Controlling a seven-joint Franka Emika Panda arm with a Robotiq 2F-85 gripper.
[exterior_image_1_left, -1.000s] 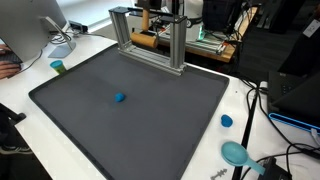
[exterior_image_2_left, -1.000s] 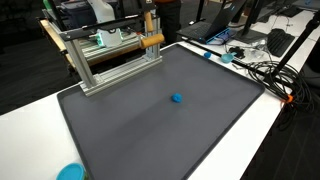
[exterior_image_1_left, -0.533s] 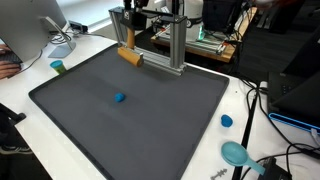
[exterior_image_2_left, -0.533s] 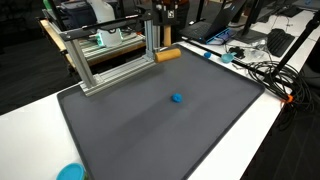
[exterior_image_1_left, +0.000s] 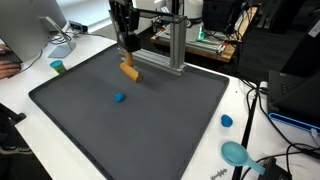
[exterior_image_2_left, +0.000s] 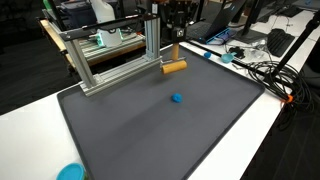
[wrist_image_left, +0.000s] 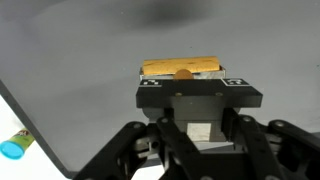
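Moved from metal frame (exterior_image_1_left: 180, 45) out over grey mat (exterior_image_1_left: 150, 125); end effector (exterior_image_1_left: 126, 61) clamped on handle of orange roller (exterior_image_1_left: 129, 72); blue ball (exterior_image_1_left: 119, 98) near.

Gripper (exterior_image_2_left: 176, 57) hung over the far side of the mat (exterior_image_2_left: 150, 135), jaws closed on a roller's handle. Roller was orange, lying level, well clear of the mat. It sat just beside the end post of the metal frame (exterior_image_2_left: 100, 62). Blue ball (exterior_image_2_left: 177, 98) lay on the mat, near the roller on the camera side, not touching. Cyan disc (exterior_image_2_left: 70, 172) sat off the mat on the white table (exterior_image_2_left: 25, 125). Cables (exterior_image_2_left: 262, 70) lay along the far table edge.
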